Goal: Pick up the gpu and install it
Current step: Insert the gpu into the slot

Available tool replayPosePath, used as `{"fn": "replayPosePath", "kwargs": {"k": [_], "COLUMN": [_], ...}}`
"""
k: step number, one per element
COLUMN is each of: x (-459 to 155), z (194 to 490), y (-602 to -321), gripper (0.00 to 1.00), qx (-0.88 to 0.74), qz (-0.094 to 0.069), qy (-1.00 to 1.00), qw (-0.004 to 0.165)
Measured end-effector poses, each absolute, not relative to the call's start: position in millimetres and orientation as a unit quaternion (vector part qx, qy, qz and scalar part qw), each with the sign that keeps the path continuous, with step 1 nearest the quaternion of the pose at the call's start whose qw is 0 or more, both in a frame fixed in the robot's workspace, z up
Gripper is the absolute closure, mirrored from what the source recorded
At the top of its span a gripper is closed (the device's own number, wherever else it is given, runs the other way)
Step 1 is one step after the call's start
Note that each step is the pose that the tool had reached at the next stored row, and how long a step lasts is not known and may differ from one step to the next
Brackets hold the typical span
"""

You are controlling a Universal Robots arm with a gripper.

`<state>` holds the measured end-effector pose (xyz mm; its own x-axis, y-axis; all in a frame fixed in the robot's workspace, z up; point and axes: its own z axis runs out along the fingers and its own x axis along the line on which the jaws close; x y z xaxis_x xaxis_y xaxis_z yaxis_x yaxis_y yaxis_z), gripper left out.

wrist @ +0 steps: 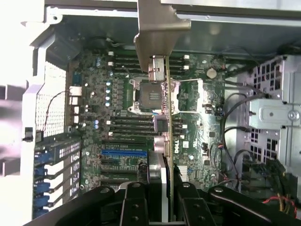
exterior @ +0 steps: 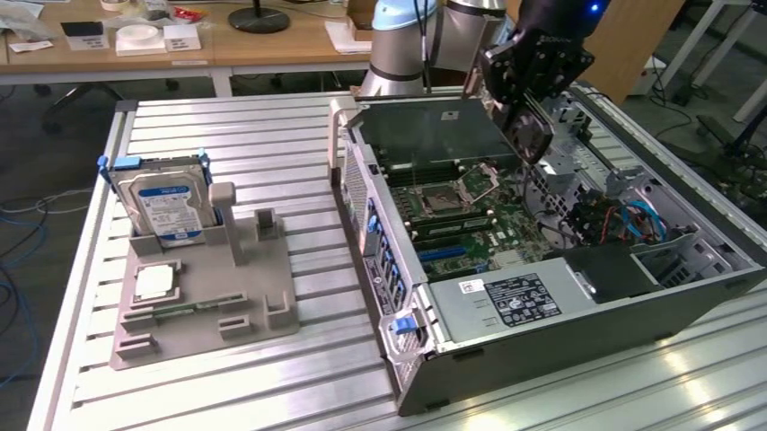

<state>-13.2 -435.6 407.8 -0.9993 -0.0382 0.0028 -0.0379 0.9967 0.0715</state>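
Note:
My gripper (exterior: 524,94) hangs over the open computer case (exterior: 396,296), shut on the gpu (exterior: 527,135), a dark card with a round fan. In the wrist view the gpu (wrist: 158,172) appears edge-on between my two black fingers (wrist: 132,202), and its silvery metal bracket (wrist: 160,28) points away from me. The card is held in the air above the motherboard (wrist: 122,94), over the CPU socket (wrist: 143,94). A blue expansion slot (wrist: 123,153) lies on the board beside the card's line, apart from it.
A grey fixture (exterior: 204,296) on the slatted table holds a hard drive (exterior: 168,202) with a blue-white label and a small square chip (exterior: 156,283). Inside the case sit a power supply (exterior: 515,301), drive cages (wrist: 275,117) and loose cables (exterior: 623,220).

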Motion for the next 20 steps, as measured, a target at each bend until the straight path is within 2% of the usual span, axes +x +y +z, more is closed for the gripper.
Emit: {"fn": "replayPosePath", "kwargs": {"k": [20], "x": [-13.2], "z": [407.8], "y": [-435.6], "gripper": [0.72], "qx": [0.199], "qz": [-0.035], "qy": [-0.979], "qw": [0.008]}}
